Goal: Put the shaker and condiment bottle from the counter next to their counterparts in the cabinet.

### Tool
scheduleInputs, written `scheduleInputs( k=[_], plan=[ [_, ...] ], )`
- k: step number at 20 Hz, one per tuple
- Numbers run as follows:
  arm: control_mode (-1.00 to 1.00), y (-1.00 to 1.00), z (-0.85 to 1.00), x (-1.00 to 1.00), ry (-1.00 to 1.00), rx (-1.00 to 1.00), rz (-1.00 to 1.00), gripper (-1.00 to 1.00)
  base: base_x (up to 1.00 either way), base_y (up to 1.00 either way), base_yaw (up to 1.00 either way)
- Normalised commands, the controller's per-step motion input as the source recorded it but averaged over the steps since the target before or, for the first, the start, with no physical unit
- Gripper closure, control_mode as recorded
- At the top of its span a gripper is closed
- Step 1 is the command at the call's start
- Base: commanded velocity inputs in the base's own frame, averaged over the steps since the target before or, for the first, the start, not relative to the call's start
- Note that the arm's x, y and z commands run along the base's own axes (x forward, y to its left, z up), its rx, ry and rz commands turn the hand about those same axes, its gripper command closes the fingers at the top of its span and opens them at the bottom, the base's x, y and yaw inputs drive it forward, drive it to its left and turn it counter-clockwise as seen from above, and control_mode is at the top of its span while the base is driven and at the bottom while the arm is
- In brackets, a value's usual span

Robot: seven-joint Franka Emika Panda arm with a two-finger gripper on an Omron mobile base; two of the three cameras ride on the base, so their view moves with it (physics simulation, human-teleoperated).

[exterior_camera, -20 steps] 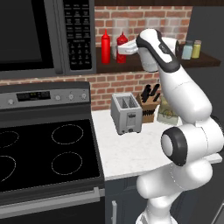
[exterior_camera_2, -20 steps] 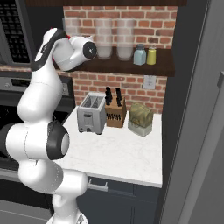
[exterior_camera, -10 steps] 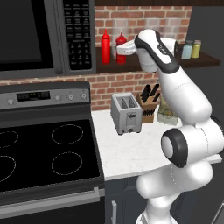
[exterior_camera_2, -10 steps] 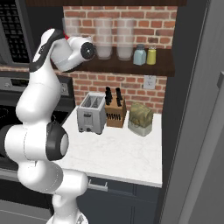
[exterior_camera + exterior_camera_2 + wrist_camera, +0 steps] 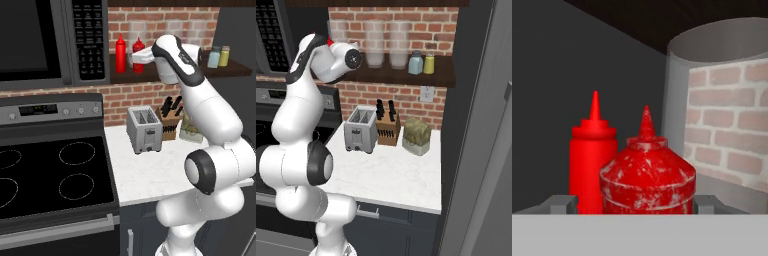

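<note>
On the dark cabinet shelf [image 5: 235, 71] the stout red condiment bottle [image 5: 138, 54] stands upright just right of its slim, taller counterpart [image 5: 120, 52]. My gripper [image 5: 136, 57] is level with it and open. In the hand view the stout bottle [image 5: 647, 175] sits between my fingertips [image 5: 709, 202], which stand wider than its body, and the slim bottle [image 5: 592, 155] stands behind it to the left. The pale blue-grey shaker [image 5: 214, 57] and the yellow-green shaker [image 5: 224, 55] stand side by side at the shelf's right end, also seen as the blue-grey shaker [image 5: 416, 62] beside the yellow-green one [image 5: 429, 64].
Frosted glass jars [image 5: 375, 45] fill the middle of the shelf; one jar [image 5: 677, 100] is close to the right of the bottle. The black microwave [image 5: 45, 40] borders the shelf on the left. A toaster [image 5: 144, 129], a knife block [image 5: 169, 120] and a bag [image 5: 416, 135] stand on the counter beside the stove [image 5: 50, 175].
The jaws have spread apart from the stout red bottle, which now stands free on the shelf. The arm has hardly moved.
</note>
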Motion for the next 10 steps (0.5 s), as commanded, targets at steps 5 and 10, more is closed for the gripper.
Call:
scheduleInputs(
  k=[5, 10],
  plan=[
    [-1.00, -0.10, -0.04, 0.00, 0.00, 0.00, 0.00, -1.00, 0.00, 0.00, 0.00],
    [-1.00, -0.25, -0.11, 0.00, 0.00, 0.00, 0.00, -1.00, 0.00, 0.00, 0.00]
  ],
)
